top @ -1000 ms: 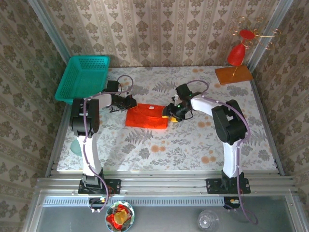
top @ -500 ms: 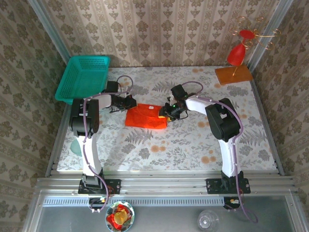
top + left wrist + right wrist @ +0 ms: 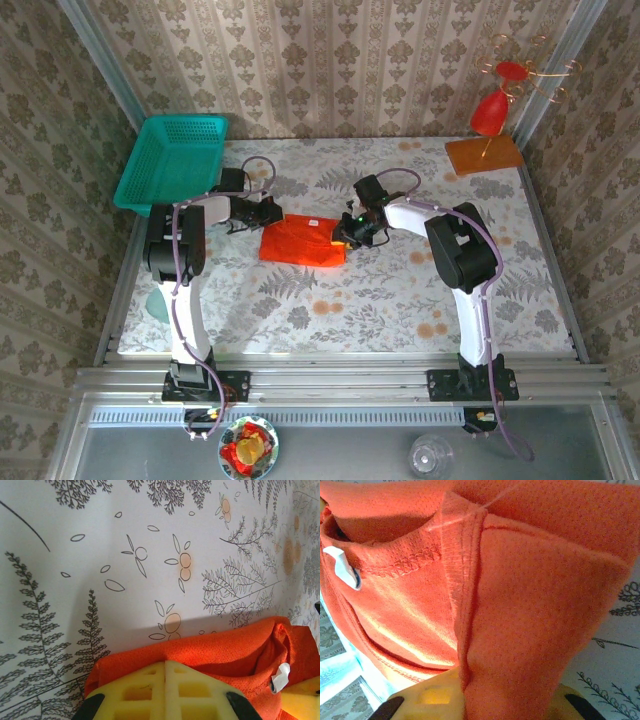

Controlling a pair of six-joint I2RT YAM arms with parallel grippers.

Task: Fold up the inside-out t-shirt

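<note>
Bright orange thin-cloth t-shirt (image 3: 300,240), bunched small, lying mid-way along the floral-patterned table (image 3: 400,290), nearer its far edge.
My left gripper (image 3: 268,213) sits at the shirt's left end, yellow pads pressed together; whether cloth is pinched between them I cannot tell. The shirt's long axis runs left to right, small white tag (image 3: 340,566) showing. My right gripper (image 3: 345,236) clamps a fold at the right end.

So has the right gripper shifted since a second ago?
Yes. The right gripper has slid left, away from the wooden base, further onto the right edge of the t-shirt.
</note>
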